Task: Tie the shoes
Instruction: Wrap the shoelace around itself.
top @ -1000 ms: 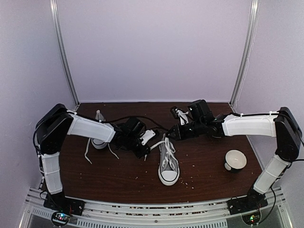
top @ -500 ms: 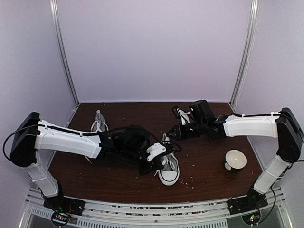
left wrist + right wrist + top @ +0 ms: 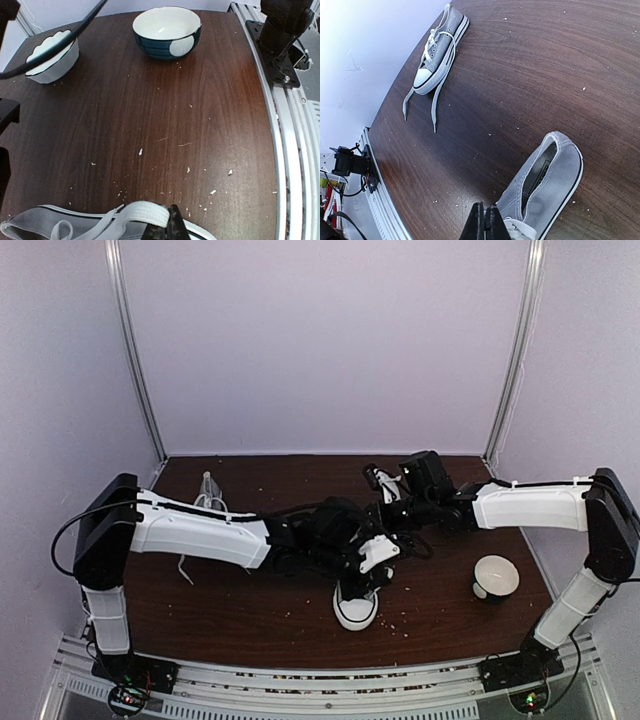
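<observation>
Shoe [image 3: 356,608] lace [image 3: 142,212] in outstretched left gripper [image 3: 167,227], closed right gripper [image 3: 484,220] alongside

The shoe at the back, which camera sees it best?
The right wrist camera: the back shoe lies whole there, laces loose. The top camera shows only a bit behind the left arm. The left wrist camera misses it.

Robot lab test cell — plain lilac walls [image 3: 330,340], aluminium mounting rail [image 3: 330,678], dark wood tabletop [image 3: 240,615].
</observation>
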